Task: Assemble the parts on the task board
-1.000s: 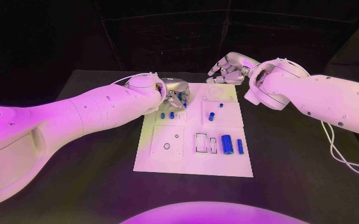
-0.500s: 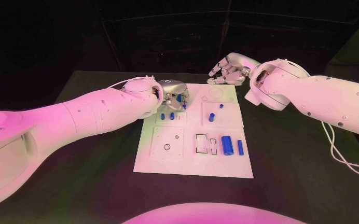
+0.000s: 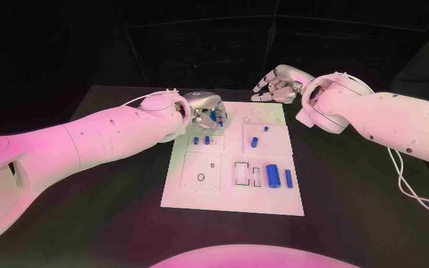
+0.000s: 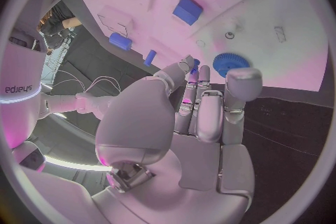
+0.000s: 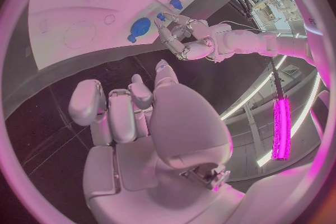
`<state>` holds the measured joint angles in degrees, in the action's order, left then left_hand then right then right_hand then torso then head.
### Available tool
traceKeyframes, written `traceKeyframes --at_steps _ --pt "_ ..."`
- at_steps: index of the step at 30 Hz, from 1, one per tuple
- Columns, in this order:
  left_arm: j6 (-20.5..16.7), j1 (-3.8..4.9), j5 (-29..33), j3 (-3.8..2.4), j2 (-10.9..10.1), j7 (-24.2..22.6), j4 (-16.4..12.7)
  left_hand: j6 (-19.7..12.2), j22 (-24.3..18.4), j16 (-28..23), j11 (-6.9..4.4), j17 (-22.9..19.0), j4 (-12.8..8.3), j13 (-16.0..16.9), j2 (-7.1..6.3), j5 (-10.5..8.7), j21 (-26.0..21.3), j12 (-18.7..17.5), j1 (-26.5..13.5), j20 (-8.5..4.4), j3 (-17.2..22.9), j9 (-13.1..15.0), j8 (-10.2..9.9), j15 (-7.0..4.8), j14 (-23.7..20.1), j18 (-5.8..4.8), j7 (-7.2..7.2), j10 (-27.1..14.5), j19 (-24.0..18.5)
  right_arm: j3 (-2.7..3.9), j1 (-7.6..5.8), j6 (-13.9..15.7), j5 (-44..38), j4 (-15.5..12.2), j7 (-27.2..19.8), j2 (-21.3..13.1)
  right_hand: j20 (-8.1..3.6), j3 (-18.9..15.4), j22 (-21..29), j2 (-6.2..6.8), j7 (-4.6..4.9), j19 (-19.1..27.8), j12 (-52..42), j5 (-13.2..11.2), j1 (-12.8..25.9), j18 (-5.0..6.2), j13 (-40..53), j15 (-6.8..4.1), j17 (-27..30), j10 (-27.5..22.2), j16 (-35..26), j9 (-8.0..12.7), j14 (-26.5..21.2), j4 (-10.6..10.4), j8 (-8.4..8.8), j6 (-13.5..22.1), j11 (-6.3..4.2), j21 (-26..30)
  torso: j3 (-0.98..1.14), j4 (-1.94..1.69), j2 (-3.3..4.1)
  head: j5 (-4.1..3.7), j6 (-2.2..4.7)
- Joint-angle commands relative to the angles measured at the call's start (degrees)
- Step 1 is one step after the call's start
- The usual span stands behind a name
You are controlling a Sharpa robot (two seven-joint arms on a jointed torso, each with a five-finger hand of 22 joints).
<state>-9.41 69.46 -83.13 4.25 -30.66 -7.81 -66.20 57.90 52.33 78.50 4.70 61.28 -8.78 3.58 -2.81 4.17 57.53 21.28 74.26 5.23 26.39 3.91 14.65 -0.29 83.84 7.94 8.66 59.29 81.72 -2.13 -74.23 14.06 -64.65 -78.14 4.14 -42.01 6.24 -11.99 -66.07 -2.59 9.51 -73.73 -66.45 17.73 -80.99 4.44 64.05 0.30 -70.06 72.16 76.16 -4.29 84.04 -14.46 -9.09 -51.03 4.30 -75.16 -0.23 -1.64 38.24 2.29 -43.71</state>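
Board (image 3: 234,188) lies mid-table, long axis running 12 to 6 o'clock. L hand (image 3: 206,110) hovers over board's 11 o'clock corner, fingers curled together above a blue gear (image 4: 227,64); wrist view shows fingertips (image 4: 189,65) close by the gear, a bit of blue between them, but can't tell if anything is pinched or touched. R hand (image 3: 279,85) hangs off the board's 1 o'clock corner, over the table (image 3: 107,218), fingers loosely bent and apart, holding nothing. Two small blue pegs (image 3: 201,139) stand at 6 o'clock of L hand. Mid-board: a short peg (image 3: 265,129) and a longer one (image 3: 254,142). Toward 5 o'clock: thick cylinder (image 3: 271,174) w/ a thin one (image 3: 287,178) just beside it.
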Motion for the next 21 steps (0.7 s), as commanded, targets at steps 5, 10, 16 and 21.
traceKeyframes --at_steps 5,10,16,21 --pt "0.46 0.08 1.02 -0.13 -2.18 -0.61 -1.41 0.68 0.25 -0.01 0.03 -0.17 -0.12 0.12 -0.78 0.0 0.42 -0.53 -0.09 -0.12 0.47 0.0 -0.4 -0.08 0.9 -0.67 0.05 0.66 0.44 0.03 -0.1 -0.04 -0.02 0.13 -0.42 -0.01 -0.01 -0.3 0.01 -0.44 -0.19 0.44 -0.04 0.31 -0.05 1.1 0.05 -0.41 -0.08 -0.14 -0.23 0.06 1.66 -0.01 -0.14 0.34 0.0 0.25 0.07 0.05 0.04 0.05 -0.05" --pt "1.7 0.08 1.21 -0.12 -3.87 -0.61 -1.82 0.73 0.38 -0.06 0.01 -0.34 -0.28 0.12 -1.22 -0.02 0.51 -0.86 -0.26 -0.12 0.46 -0.01 -0.65 -0.09 0.88 -0.67 -0.02 0.81 0.4 0.03 -0.1 -0.04 -0.02 0.12 -0.39 -0.04 -0.01 -0.3 0.01 -0.44 -0.19 0.44 -0.04 0.31 -0.05 1.1 0.05 -0.41 -0.08 -0.14 -0.23 0.06 1.66 -0.01 -0.14 0.34 0.0 0.25 0.06 0.06 0.12 0.14 -0.03" --pt "2.04 0.07 1.27 -0.11 -5.05 -0.33 -1.82 0.78 0.38 -0.05 0.0 -0.32 -0.28 0.12 -1.21 -0.02 0.51 -0.9 -0.27 -0.12 0.49 0.0 -0.67 -0.09 0.89 -0.67 -0.03 0.88 0.39 0.03 -0.1 -0.07 -0.02 0.12 -0.38 -0.06 -0.01 -0.3 0.01 -0.44 -0.19 0.44 -0.04 0.31 -0.05 1.1 0.05 -0.41 -0.08 -0.14 -0.23 0.06 1.66 -0.01 -0.14 0.34 0.0 0.25 -0.03 0.03 0.05 0.22 -0.06" --pt "2.62 0.07 1.28 -0.1 -5.33 0.06 -1.61 0.78 0.38 -0.05 0.0 -0.32 -0.28 0.12 -1.21 -0.02 0.51 -0.9 -0.27 -0.12 0.49 0.0 -0.67 -0.09 0.89 -0.67 -0.03 0.88 0.39 0.03 -0.1 -0.1 -0.02 0.12 -0.39 -0.04 -0.01 -0.3 0.01 -0.44 -0.19 0.44 -0.04 0.31 -0.05 1.1 0.05 -0.41 -0.08 -0.14 -0.23 0.06 1.66 -0.01 -0.14 0.34 0.0 0.25 0.06 0.2 0.07 0.36 -0.1"
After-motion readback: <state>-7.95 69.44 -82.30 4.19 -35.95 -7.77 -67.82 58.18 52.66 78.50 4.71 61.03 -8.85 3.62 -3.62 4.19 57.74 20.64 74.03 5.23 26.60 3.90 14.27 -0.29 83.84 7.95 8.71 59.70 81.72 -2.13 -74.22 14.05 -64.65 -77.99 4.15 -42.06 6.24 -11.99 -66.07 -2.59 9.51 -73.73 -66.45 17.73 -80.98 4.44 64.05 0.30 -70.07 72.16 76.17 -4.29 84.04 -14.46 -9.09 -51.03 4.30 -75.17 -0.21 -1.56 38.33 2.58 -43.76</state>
